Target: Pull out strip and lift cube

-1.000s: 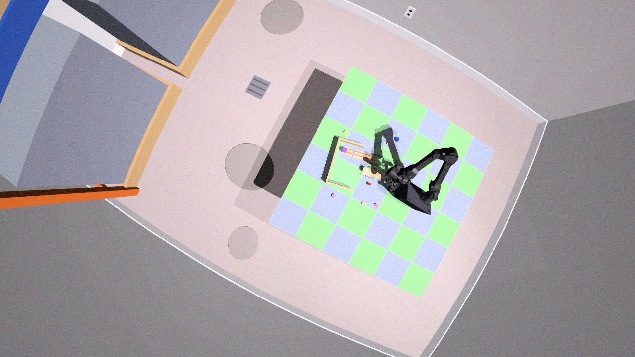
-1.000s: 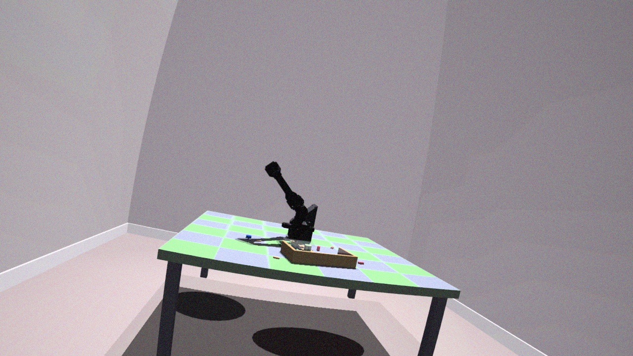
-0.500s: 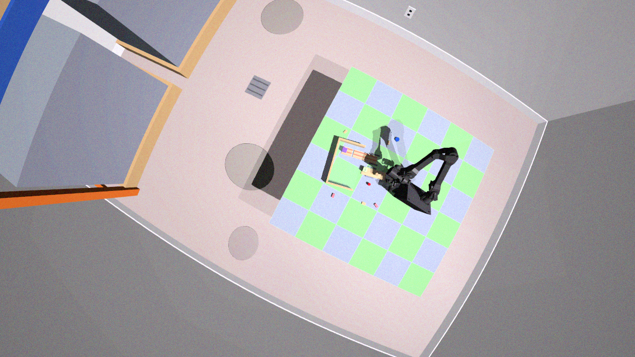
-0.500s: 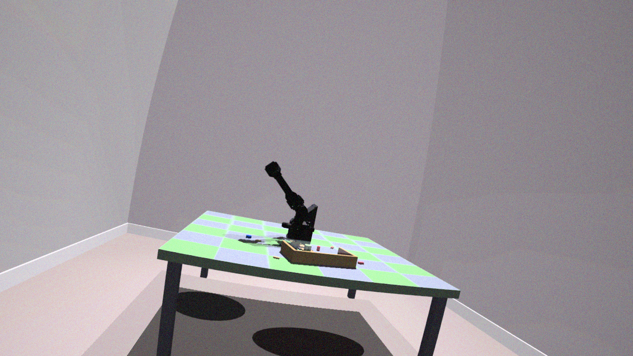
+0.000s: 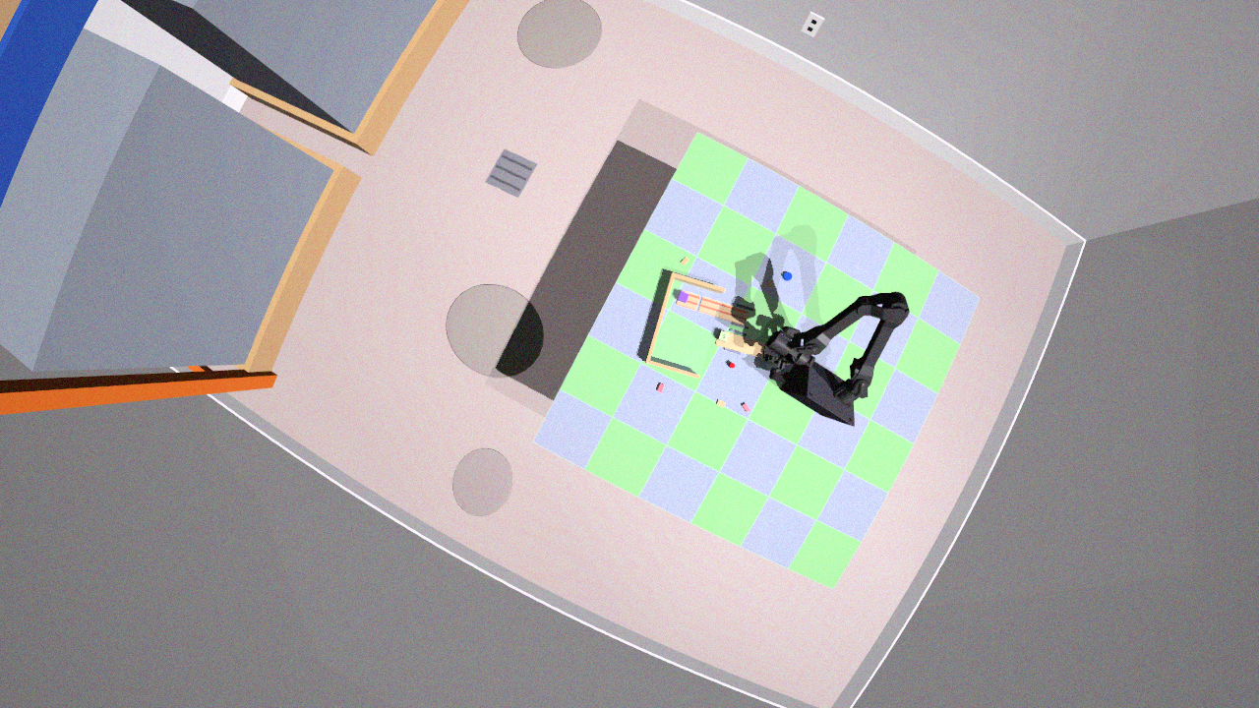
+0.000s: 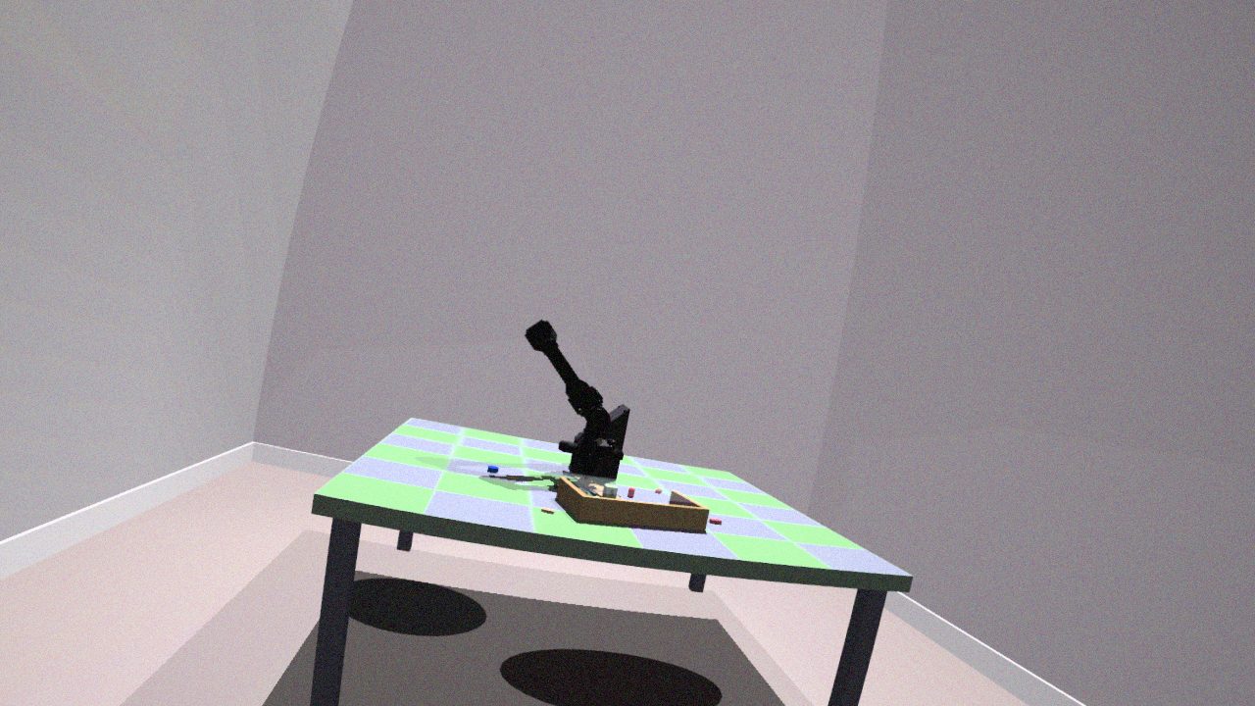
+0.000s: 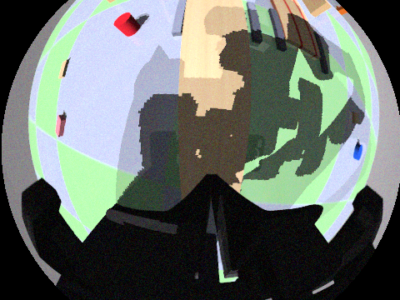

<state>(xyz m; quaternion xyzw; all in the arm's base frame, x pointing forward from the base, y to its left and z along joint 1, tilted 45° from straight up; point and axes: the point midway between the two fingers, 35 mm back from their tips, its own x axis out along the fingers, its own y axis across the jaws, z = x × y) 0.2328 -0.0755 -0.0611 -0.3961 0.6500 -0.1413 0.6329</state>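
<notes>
A plain tan strip [image 7: 208, 62] [image 5: 741, 344] runs from my fingers away toward the open-fronted wooden tray [image 5: 658, 322] [image 6: 631, 516]. At its far end stands the pale cube marked "S" [image 5: 721, 332], just outside the tray's open side. My gripper [image 7: 210, 178] [image 5: 762, 351] is low over the table and shut on the near end of this strip. Beside it, a second strip with red lines [image 7: 283, 6] [image 5: 708, 305] lies in the tray and carries a purple cube [image 5: 682, 298] at its far end.
A red cylinder [image 7: 127, 23] [image 5: 731, 364] stands left of the strip. A blue piece [image 7: 357, 153] [image 5: 787, 275] [image 6: 492, 469] lies to the right. Small pink and tan bits [image 7: 60, 125] [image 5: 745, 405] are scattered on the checkered table. The arm's base [image 5: 818, 391] is close behind the gripper.
</notes>
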